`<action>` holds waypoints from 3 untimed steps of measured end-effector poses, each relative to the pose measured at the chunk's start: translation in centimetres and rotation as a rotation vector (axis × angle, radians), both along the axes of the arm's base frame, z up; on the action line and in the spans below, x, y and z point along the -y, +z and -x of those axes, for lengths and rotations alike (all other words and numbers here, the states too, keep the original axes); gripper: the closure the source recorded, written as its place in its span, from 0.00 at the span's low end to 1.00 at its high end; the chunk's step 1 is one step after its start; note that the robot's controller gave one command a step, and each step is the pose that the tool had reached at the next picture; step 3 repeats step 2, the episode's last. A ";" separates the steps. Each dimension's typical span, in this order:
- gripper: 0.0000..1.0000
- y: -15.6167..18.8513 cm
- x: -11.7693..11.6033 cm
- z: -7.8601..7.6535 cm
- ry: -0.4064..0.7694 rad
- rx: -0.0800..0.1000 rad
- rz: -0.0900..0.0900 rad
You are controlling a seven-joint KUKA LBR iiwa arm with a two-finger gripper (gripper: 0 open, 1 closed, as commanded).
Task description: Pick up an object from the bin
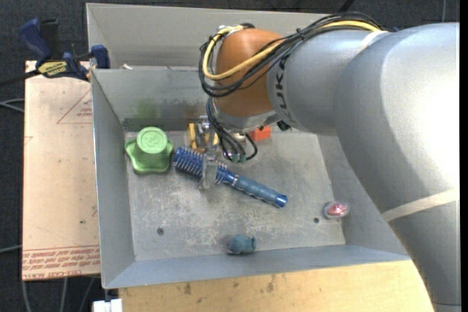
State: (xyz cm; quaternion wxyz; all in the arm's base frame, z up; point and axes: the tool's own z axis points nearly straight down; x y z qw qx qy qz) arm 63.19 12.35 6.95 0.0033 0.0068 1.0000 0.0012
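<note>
At the near wall of the bin [219, 263], a small blue-grey lump [240, 245] lies alone on the floor, untouched. Just beyond it, towards the right wall, sits a small pink disc [336, 210], also well apart from the gripper.

Mid-floor lies a blue brush [256, 190], flat on the metal, with its handle pointing near-right and its bristle head [189, 161] far-left. The gripper [211, 173] stands low at the brush's neck, where handle meets bristles, touching it or all but touching it. Whether it is released about the neck or clenched on it cannot be told, because the cables [235, 148] of the wrist crowd that spot.

Left of the bristle head, a green lobed cap [151, 150] rests upright, near the brush but not seen to touch it. Farther back, the orange wrist cover [245, 77] and the grey arm [380, 106] overhang the far right of the bin.

Assessment: approach and descent appear done, and the brush is the thing addressed. Nothing is off the floor, so the pick is not yet achieved. In my judgement two steps are left: a confirmed grip on the neck, then a lift clear of the bin.

Risk noted: a hold at the neck, off the brush's middle, may let the handle droop on the lift.
</note>
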 end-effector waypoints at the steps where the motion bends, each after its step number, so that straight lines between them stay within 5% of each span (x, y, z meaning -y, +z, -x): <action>1: 1.00 0.4 -0.2 0.0 0.003 0.002 -0.001; 2: 1.00 15.2 -0.4 0.9 0.055 0.003 0.000; 3: 1.00 15.2 -0.4 0.9 0.055 0.003 0.000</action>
